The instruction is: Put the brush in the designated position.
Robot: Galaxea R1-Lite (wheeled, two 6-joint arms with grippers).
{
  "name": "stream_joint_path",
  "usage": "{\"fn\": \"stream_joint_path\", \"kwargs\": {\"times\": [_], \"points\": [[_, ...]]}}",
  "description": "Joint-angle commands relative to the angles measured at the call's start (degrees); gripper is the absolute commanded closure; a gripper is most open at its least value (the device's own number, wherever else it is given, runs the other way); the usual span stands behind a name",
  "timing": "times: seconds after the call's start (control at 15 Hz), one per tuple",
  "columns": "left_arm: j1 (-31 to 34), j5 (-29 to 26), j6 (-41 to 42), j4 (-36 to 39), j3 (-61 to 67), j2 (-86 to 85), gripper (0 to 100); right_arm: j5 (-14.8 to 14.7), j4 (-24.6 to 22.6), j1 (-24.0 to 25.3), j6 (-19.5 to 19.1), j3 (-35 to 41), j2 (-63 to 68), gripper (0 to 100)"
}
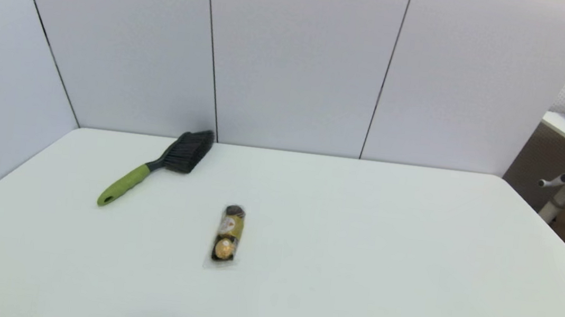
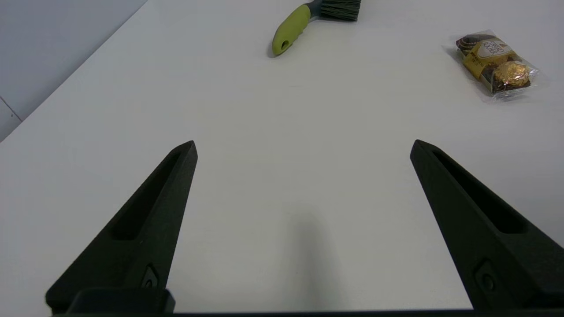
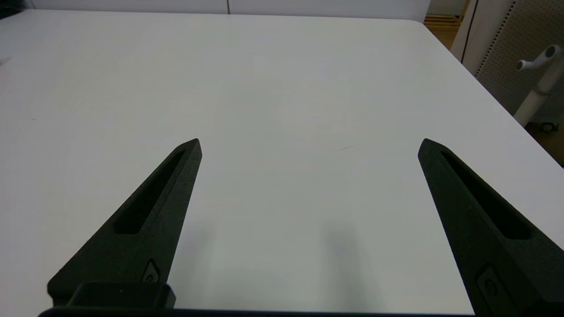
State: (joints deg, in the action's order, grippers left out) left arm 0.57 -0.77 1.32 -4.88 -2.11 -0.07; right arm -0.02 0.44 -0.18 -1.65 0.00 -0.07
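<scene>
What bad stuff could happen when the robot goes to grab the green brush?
1. The brush lies with its bristles close to the back wall, so a reaching arm might bump the wall.
2. The chocolate pack sits nearby and could get knocked.
3. The left hand is open but far from the rounded handle, which might slip if pinched off-centre.

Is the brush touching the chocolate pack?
No, in the head view the brush lies apart from the chocolate pack, with bare table between them.
</scene>
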Motion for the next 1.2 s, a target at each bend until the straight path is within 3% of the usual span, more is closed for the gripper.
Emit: {"fn": "stream_joint_path", "kwargs": {"times": [0.07,1.2], "points": [[0.0,0.0,0.0,0.0,0.0,0.1,0,0.0,0.0,0.0,0.0,0.1,0.1,0],[0.0,0.5,-1.5,0.0,0.0,0.1,0,0.0,0.0,0.0,0.0,0.1,0.1,0]]}}
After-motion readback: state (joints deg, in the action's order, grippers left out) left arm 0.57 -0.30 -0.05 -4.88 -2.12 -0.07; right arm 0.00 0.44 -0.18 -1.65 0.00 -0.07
